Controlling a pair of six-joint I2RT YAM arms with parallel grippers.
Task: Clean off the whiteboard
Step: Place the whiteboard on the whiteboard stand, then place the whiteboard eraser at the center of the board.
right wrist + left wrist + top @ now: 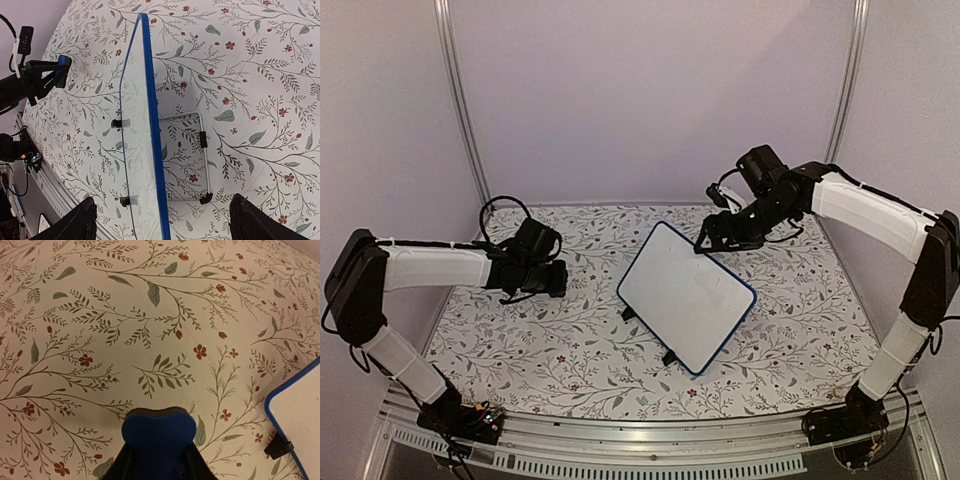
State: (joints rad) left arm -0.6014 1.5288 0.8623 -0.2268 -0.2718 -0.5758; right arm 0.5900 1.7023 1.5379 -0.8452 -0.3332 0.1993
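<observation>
Whiteboard [685, 295] stands propped on the desk [800, 330], well to the right of the left hand [560, 279], which is clamped on the eraser [160, 432]. Right hand [712, 238] is nearer — spread wide at its top edge, holding nothing.

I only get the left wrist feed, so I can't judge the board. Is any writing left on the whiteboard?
Observer: From above, the whiteboard looks blank; I see no marks.
Operator: Is it lying flat?
Observer: No, it stands tilted, with a wire stand behind it.
Operator: Where is the right gripper?
Observer: The right gripper is at the board's far right edge, jaws open either side of the frame, not gripping.
</observation>
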